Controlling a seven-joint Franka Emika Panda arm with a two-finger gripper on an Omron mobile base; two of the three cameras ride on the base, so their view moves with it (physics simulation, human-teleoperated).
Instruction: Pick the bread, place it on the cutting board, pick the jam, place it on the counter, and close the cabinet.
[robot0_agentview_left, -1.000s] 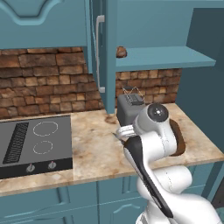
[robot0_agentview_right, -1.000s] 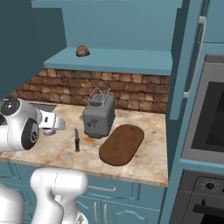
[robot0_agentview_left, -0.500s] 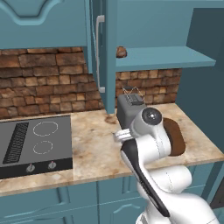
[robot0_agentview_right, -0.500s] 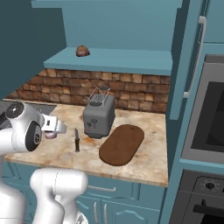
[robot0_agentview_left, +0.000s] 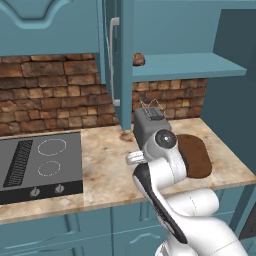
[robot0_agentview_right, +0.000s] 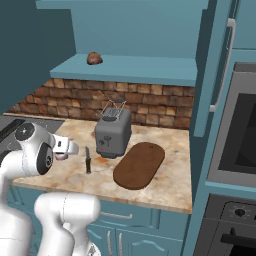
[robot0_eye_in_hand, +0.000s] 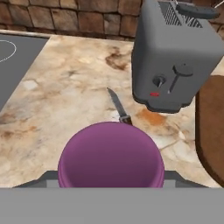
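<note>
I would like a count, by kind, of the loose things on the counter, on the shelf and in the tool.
Toaster: 1
Knife: 1
Cutting board: 1
Bread, on the cabinet shelf: 1
Jam, held in the tool above the counter: 1
Total: 5

The jam (robot0_eye_in_hand: 111, 155), a squat purple jar, sat in the claw (robot0_agentview_right: 64, 150) above the marbled counter (robot0_eye_in_hand: 65, 87). The bread (robot0_agentview_right: 94, 58) lay on the open cabinet (robot0_agentview_right: 130, 67) shelf above the claw; the dark oval cutting board (robot0_agentview_right: 139, 165) lay beyond it.
</note>
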